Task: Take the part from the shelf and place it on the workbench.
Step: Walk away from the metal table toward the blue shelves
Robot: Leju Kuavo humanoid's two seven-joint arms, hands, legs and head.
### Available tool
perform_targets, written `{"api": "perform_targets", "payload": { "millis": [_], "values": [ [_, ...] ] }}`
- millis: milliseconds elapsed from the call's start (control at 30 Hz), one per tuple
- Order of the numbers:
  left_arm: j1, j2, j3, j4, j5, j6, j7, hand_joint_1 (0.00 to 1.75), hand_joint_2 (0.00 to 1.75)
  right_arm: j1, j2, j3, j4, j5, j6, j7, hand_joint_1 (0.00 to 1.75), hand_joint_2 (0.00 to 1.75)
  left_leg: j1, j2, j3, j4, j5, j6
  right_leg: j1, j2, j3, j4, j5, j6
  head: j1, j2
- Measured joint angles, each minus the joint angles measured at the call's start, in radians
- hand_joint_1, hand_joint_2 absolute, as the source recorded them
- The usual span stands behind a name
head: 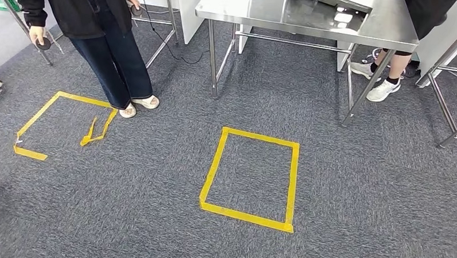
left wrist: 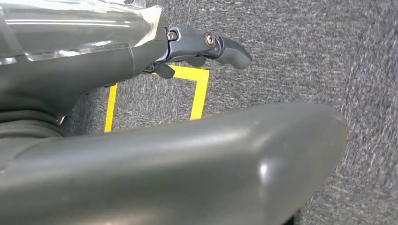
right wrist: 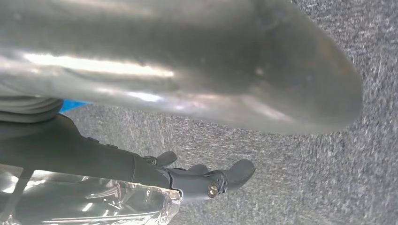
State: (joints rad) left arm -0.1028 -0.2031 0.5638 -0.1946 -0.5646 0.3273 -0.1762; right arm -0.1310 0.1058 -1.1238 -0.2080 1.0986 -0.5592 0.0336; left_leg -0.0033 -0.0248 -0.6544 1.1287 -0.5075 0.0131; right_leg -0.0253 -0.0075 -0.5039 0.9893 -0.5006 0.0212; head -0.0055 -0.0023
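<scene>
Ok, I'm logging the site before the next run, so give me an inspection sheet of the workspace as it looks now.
Surface: steel workbench ahead, its bare top reflecting lights; grey carpet floor.
Job's things: nothing seen in either hand; the clear plastic by the left hand and the right hand is wrap on the robot's own arms. Shelf: nothing seen.
Clutter: loose curl of yellow tape at the left floor square.
Hands: left hand and right hand hang over carpet.
Cables: a black cable runs across the floor by the table legs.
Surroundings: yellow tape square mid-floor; a person in jeans at left, another person's sneakers at right.
</scene>
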Motion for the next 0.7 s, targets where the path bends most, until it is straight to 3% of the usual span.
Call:
{"api": "perform_targets", "payload": {
  "millis": [67,100,133,167,233,300,400,467,533,600,633,700],
  "values": [
    [0.000,0.001,0.000,0.000,0.000,0.000,0.000,0.00,0.00,0.004,0.000,0.000,0.000,0.000,0.000,0.000,0.00,0.00,0.007,0.013,-0.060,0.135,-0.064,-0.011,0.000,-0.018,-0.002,0.000,0.000,-0.001,-0.003,0.000],
    [0.001,0.001,0.000,0.000,0.000,0.000,0.000,0.00,0.00,0.005,0.000,0.000,0.000,0.000,0.000,0.000,0.00,0.00,0.011,0.017,-0.075,0.171,-0.073,-0.015,-0.001,-0.028,-0.003,0.001,0.000,-0.001,-0.003,0.000],
    [0.002,0.002,0.000,0.000,0.000,0.000,0.000,0.00,0.00,0.005,0.000,0.000,0.000,0.000,0.000,0.000,0.00,0.00,0.015,0.020,-0.072,0.170,-0.063,-0.018,-0.003,-0.037,-0.003,0.001,0.000,0.000,-0.003,0.000],
    [0.002,0.002,0.000,0.000,0.000,0.000,0.000,0.00,0.00,0.004,0.000,0.000,0.000,0.000,0.000,0.000,0.00,0.00,0.019,0.027,-0.049,0.129,-0.037,-0.021,-0.006,-0.045,-0.001,0.001,-0.001,0.001,-0.003,0.000],
    [0.000,0.003,0.000,0.000,-0.001,0.000,0.001,0.00,0.00,0.003,0.000,0.000,0.000,0.000,0.000,0.000,0.00,0.00,0.024,0.057,0.029,-0.013,0.023,-0.027,-0.006,-0.059,0.003,0.003,-0.007,0.010,-0.005,0.000],
    [-0.002,0.002,0.000,0.000,-0.001,0.000,0.001,0.00,0.00,0.003,-0.001,0.000,0.000,0.000,0.000,0.000,0.00,0.00,0.020,0.076,0.072,-0.096,0.045,-0.020,0.000,-0.072,0.005,0.004,-0.012,0.024,-0.006,0.000],
    [-0.002,0.001,0.000,0.000,-0.002,0.000,0.001,0.00,0.00,0.000,-0.001,0.000,0.000,0.000,0.000,0.000,0.00,0.00,0.010,0.055,0.068,-0.106,0.048,0.006,0.001,-0.085,0.011,0.000,-0.013,0.042,-0.003,0.000],
    [-0.002,0.002,0.000,0.000,-0.002,0.000,0.001,0.00,0.00,-0.002,0.000,0.000,0.000,0.000,0.000,0.000,0.00,0.00,0.010,0.037,0.067,-0.113,0.055,0.024,-0.004,-0.058,-0.007,0.039,-0.039,0.045,0.000,0.000],
    [-0.004,0.002,0.000,0.000,-0.002,0.000,0.001,0.00,0.00,0.001,0.000,0.000,0.000,0.000,0.000,-0.001,0.00,0.00,0.008,0.017,0.064,-0.115,0.060,0.038,-0.003,-0.017,-0.069,0.165,-0.097,0.035,0.007,0.000],
    [-0.002,0.002,0.000,0.000,-0.002,0.001,0.003,0.00,0.00,0.005,-0.001,0.000,0.000,0.000,0.001,-0.002,0.00,0.00,0.002,-0.005,0.061,-0.115,0.063,0.044,0.002,-0.001,-0.132,0.289,-0.135,0.031,0.009,0.000],
    [0.000,0.002,0.000,0.000,-0.003,0.002,0.003,0.00,0.00,0.007,-0.001,0.000,0.000,0.000,0.001,-0.003,0.00,0.00,-0.001,-0.017,0.061,-0.115,0.064,0.046,0.005,0.002,-0.141,0.301,-0.131,0.033,0.009,0.000],
    [0.004,0.001,0.000,0.000,-0.004,0.003,0.004,0.00,0.00,0.007,-0.002,0.000,0.000,0.000,0.003,-0.004,0.00,0.00,-0.006,-0.041,0.062,-0.115,0.065,0.048,0.010,0.011,-0.104,0.209,-0.081,0.042,0.009,0.000]
  ]
}}
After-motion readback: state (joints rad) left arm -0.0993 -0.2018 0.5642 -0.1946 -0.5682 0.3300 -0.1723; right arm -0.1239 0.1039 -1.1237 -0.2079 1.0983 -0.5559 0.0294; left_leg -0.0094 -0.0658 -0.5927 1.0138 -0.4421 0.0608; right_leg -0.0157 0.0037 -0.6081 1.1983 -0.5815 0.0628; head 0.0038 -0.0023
